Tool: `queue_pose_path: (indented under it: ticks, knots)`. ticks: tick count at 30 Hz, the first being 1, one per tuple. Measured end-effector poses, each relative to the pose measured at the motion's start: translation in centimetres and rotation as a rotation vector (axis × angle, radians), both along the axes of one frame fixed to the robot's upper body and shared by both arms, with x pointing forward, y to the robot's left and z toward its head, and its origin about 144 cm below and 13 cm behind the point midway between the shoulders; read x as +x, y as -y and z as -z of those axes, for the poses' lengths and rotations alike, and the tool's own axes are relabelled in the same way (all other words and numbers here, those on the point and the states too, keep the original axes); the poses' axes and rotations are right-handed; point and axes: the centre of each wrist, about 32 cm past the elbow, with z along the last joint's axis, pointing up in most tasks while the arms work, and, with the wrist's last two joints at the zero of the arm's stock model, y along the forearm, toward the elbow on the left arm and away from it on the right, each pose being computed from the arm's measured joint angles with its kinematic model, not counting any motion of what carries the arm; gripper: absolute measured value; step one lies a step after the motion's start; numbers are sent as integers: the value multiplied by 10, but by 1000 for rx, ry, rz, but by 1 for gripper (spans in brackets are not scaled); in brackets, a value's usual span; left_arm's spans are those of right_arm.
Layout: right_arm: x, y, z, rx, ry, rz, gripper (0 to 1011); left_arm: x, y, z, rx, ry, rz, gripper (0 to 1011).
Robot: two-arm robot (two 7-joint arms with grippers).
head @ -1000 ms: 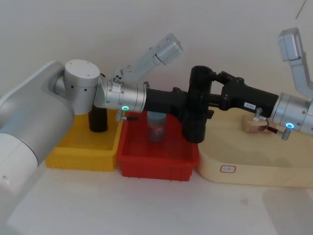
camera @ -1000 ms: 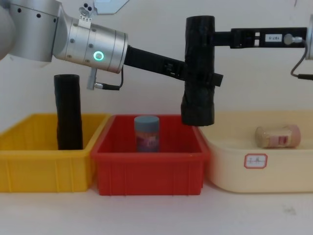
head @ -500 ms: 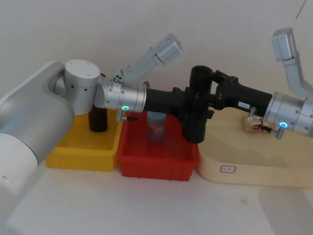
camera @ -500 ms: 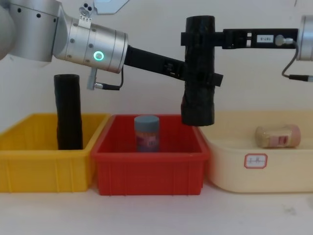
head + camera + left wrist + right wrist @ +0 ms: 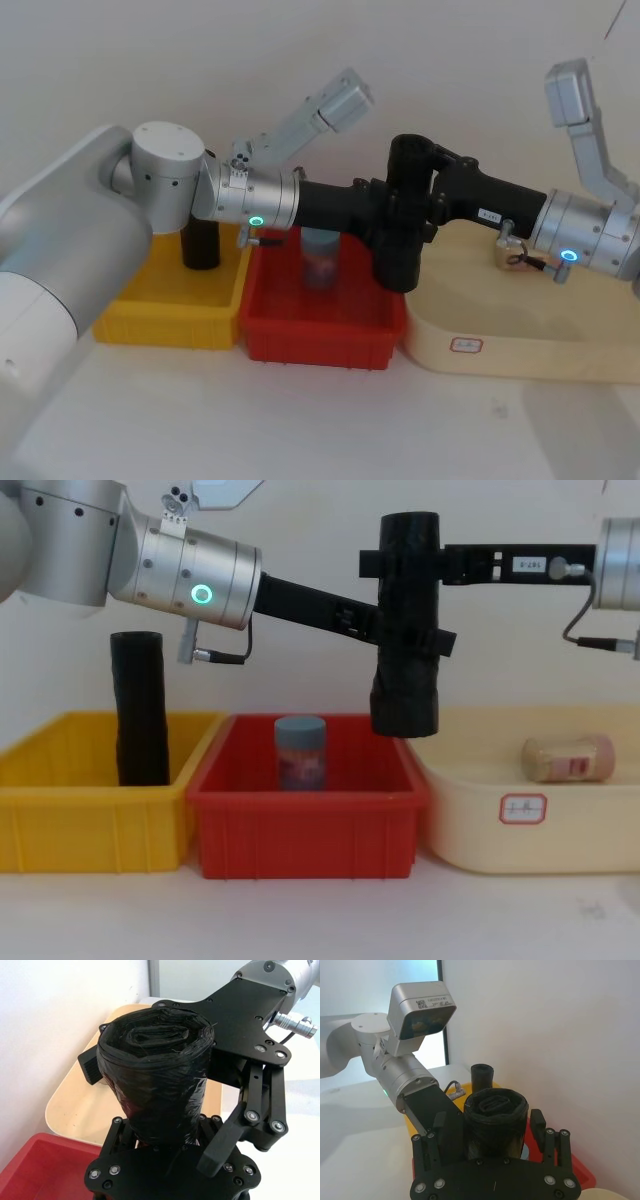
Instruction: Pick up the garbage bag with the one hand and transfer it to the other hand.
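I hold the bag (image 5: 405, 630) upright in the air with my left end effector (image 5: 400, 640), the one on the arm with the green ring. Its fingers are clamped on the bag's middle. The bag hangs above the seam between the red bin (image 5: 305, 825) and the cream tray (image 5: 560, 830), its bottom end just above their rims in the chest view and touching neither.

My right end effector (image 5: 385, 562), on the arm with the blue ring, reaches in from the right at the bag's top end. In the right wrist view its two fingers (image 5: 438, 1125) stand either side of the wrinkled roll (image 5: 496, 1120). A small gap shows on each side, so they are spread and not pressing on the plastic. In the left wrist view one right finger (image 5: 235, 1127) runs alongside the roll (image 5: 157, 1075) close to it. The roll's open end, with its folded film, faces that camera.

On the counter (image 5: 300, 420), the yellow bin (image 5: 90, 820) holds a slimmer black roll (image 5: 140, 708), standing upright. The red bin holds a small jar (image 5: 300, 752) with a blue-grey lid, also upright and well below my left arm. A pale jar (image 5: 568, 758) lies on its side in the cream tray.
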Motion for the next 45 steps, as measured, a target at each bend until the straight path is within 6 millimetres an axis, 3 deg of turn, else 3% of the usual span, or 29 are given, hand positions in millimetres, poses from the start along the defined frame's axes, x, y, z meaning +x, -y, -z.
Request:
queue_pose_path:
  ticks: [27, 34, 45]
  knots:
    - [1, -8, -1, -17, 0, 3, 1001, 0, 0, 0, 0, 0, 0, 466]
    - [2, -9, -1, -18, -1, 3, 864, 0, 0, 0, 0, 0, 0, 466]
    - [2, -9, -2, -19, 0, 5, 537, 0, 0, 0, 0, 0, 0, 466]
